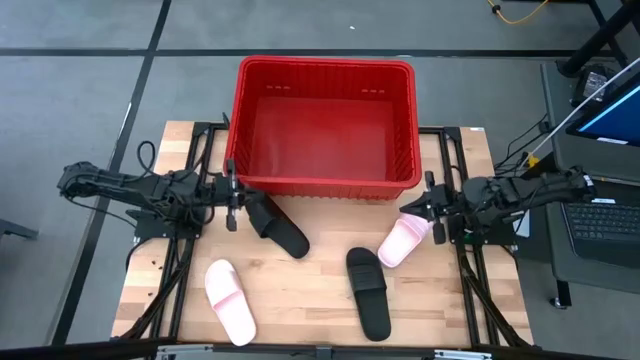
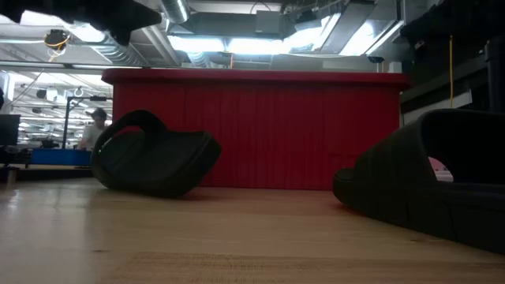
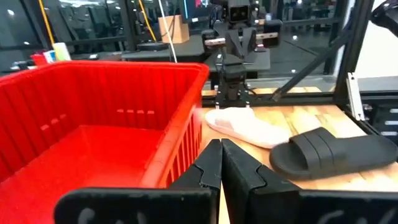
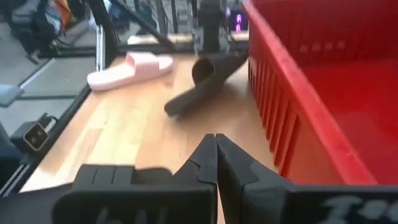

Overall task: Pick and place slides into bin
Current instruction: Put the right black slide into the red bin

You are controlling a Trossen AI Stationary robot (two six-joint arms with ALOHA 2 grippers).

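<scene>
**Four slides out on the table, bin bare**

The red bin (image 1: pixel 325 125) sits at the far side of the wooden table (image 1: pixel 310 300), and its floor shows bare red from above. All four slides lie on the wood in front of it.

The left gripper (image 1: pixel 236 195) hangs near the bin's left front corner. In its wrist view the two fingers (image 3: pixel 208 168) press together with nothing between them. Just beside it lies a black slide (image 1: pixel 276 226), angled away from the bin wall. In the low view it looks tipped, strap end raised. A pink slide (image 1: pixel 230 300) lies nearer the table's front left, well apart from the bin.

The right gripper (image 1: pixel 428 210) is near the bin's right front corner, its fingers (image 4: pixel 205 162) likewise closed tight and empty. The second pink slide (image 1: pixel 403 240) lies right at its tip; I cannot tell whether they touch. The second black slide (image 1: pixel 368 290) lies between the two pink ones, toward the front edge.

The bin's tall ribbed wall stands between both grippers and its inside. A laptop (image 1: pixel 610 215) sits off the table's right side. Beyond the table, at low level, a person (image 2: pixel 95 130) shows far back.
</scene>
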